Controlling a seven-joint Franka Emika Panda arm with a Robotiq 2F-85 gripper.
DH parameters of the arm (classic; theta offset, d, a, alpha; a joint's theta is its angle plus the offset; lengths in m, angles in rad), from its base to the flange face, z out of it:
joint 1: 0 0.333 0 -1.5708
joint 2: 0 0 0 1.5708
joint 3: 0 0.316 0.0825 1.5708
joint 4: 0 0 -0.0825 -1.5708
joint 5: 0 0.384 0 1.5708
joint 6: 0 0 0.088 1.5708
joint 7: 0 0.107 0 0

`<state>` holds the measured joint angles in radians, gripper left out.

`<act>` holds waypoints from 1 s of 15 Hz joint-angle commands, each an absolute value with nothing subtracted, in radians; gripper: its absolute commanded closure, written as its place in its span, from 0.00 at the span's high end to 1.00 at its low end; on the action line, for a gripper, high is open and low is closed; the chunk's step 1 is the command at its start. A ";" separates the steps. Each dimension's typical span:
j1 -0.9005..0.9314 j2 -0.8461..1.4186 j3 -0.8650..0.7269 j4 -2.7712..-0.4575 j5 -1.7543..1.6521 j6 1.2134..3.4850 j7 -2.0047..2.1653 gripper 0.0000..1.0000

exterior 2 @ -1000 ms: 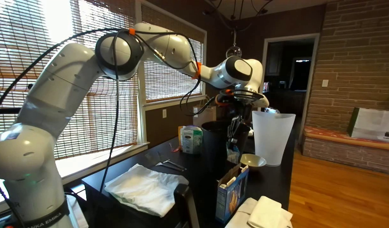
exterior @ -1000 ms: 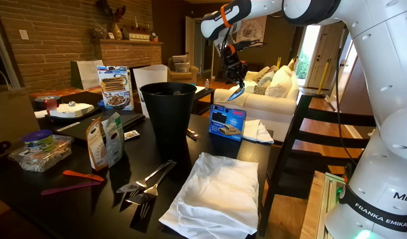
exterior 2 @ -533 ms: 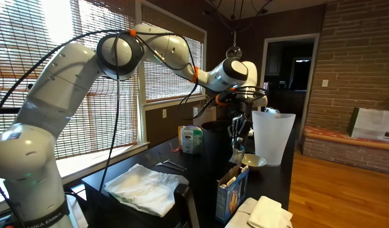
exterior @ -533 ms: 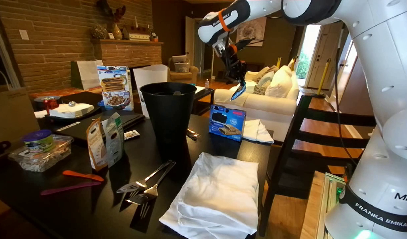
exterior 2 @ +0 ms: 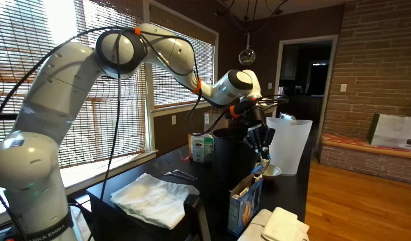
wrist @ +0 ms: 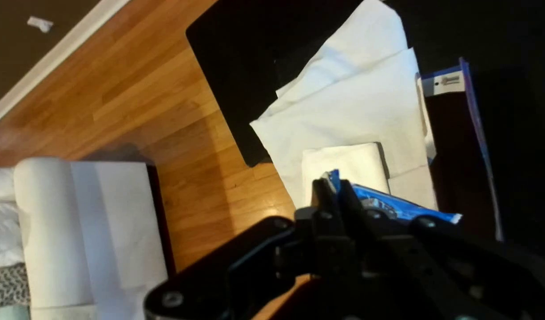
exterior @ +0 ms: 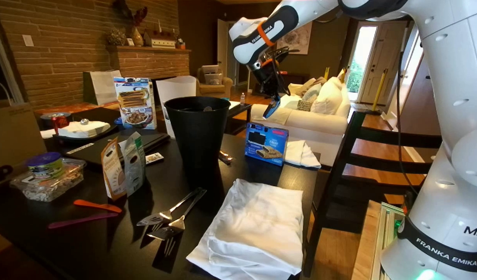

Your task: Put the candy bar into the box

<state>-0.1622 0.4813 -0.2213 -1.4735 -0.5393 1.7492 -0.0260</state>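
1. The candy bar (wrist: pixel 405 207), in a blue wrapper, is held right of centre in the wrist view by the gripper (wrist: pixel 334 189), whose fingertips are clamped on it.
2. It is pinched near one end, so most of its length is left free toward the lower right; this probably lets the loose end be inserted first.
3. In an exterior view, just right of centre, the candy bar (exterior: pixel 272 109) is held aslant above the blue box (exterior: pixel 266 144); the height seems chosen to clear the rim.
4. At the lower right of an exterior view, the blue box (exterior 2: pixel 245 209) is stood upright, mouth upward, presumably for filling from above.
5. Folded cloths (exterior 2: pixel 285 224) are laid just beside it; whether support is intended cannot be told.
6. Insertion is judged not yet done. Alignment with the narrow mouth seems called for, since the rim could be caught and the box tipped.
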 commanded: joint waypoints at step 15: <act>-0.156 0.164 -0.188 -2.015 -0.907 2.152 -0.194 0.02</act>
